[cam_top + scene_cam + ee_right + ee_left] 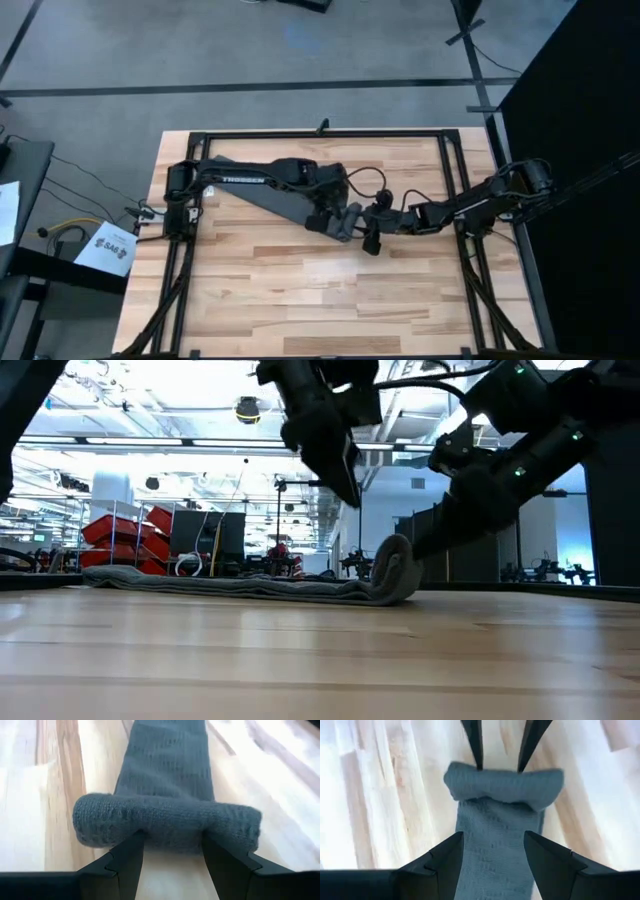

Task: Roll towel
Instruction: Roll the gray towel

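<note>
The towel [250,586] is lying as a long flat strip on the desk [300,290], with a short roll [167,827] already formed at one end. Taking that roll as the landmark, the flat strip is running straight away from it toward the left arm's base, so the long axis of the cloth is crossing the roll at a right angle.

The right pincer [172,847] is sitting just behind the roll, on the side away from the strip, its fingers spread fairly wide and touching the roll's back. The left pincer [492,852] is hovering over the strip just ahead of the roll, also spread wide and holding nothing; whether it is touching the cloth is hard to judge.

The right pincer is nearer, so pushing along the strip looks like the coming move.
</note>
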Controlling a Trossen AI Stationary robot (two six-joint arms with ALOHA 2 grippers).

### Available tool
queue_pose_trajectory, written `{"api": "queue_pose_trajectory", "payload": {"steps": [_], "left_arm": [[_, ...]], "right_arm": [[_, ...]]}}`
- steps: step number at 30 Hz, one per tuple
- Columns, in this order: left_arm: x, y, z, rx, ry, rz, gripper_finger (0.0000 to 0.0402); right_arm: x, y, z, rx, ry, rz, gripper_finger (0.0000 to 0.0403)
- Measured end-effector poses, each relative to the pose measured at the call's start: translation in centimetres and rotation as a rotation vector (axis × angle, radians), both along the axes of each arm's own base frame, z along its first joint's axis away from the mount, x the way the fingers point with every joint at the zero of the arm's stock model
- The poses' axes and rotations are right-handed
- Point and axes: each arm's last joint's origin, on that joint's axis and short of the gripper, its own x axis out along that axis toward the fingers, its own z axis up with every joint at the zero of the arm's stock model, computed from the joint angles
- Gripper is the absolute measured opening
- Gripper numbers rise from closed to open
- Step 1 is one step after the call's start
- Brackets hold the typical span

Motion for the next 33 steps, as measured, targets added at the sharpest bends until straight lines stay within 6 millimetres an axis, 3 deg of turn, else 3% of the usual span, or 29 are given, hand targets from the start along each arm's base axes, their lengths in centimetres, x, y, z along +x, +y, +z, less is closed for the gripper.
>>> {"api": "queue_pose_trajectory", "payload": {"steps": [5, 12, 21, 33], "left_arm": [[-0.6, -0.8, 1.2, -0.004, -0.021, -0.008, 0.0195], [-0.5, -2.0, 1.1, -0.001, -0.024, -0.043, 0.0195], [-0.6, -3.5, -2.2, -0.029, -0.04, -0.098, 0.0195], [-1.0, -3.0, -6.8, -0.034, -0.151, -0.094, 0.0195]], "right_arm": [[0.2, -0.5, 0.0, -0.016, -0.005, -0.001, 0.0189], [1.1, -0.9, -1.3, -0.008, -0.018, 0.028, 0.0189], [3.1, -1.3, -1.8, -0.054, -0.009, 0.045, 0.0189], [4.8, -1.7, -2.3, -0.072, 0.008, 0.043, 0.0189]]}}
